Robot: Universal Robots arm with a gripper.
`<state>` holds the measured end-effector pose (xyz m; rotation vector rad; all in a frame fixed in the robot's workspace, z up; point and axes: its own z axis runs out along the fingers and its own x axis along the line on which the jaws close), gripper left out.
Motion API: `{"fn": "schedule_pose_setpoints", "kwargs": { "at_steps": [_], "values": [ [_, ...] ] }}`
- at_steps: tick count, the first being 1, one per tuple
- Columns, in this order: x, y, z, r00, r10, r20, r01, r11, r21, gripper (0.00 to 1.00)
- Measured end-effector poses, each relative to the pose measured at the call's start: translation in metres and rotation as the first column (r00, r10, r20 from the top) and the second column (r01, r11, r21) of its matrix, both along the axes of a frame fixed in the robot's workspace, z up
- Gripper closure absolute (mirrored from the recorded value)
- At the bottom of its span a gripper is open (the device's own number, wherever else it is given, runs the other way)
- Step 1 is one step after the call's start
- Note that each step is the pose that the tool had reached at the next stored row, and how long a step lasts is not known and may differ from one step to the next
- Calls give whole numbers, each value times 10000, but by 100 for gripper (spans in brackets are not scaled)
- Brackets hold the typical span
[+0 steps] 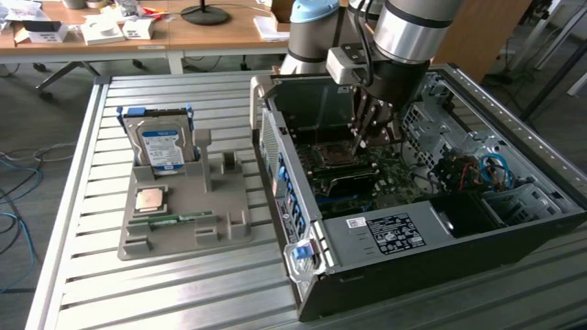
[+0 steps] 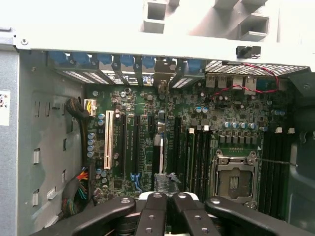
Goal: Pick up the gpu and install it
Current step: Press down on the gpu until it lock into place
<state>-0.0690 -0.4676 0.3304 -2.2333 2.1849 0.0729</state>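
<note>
Your black gripper (image 2: 165,189) pinched the thin, dark-edged gpu card (image 2: 158,155) upright over the green motherboard (image 2: 142,132) inside the open case (image 1: 440,275).

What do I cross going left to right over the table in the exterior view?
Hard drive standing in the grey holder → open PC case, with the gripper lowered over its motherboard → blue cables.

- The arm (image 1: 403,27) reaches steeply downward, its wrist pointing nearly straight down.
- The end effector (image 1: 367,130) hangs below the wrist, fingers (image 2: 157,216) pressed together, tips pointing down.
- Its black linkages spread out to both sides.
</note>
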Motion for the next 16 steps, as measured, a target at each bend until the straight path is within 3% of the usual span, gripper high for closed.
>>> {"fn": "schedule_pose_setpoints", "kwargs": {
  "at_steps": [8,16],
  "values": [
    [-1,-52,-67,10000,-2,0,2,10000,2,89],
    [-11,-60,-213,10000,0,0,0,10000,2,89]
  ]
}}
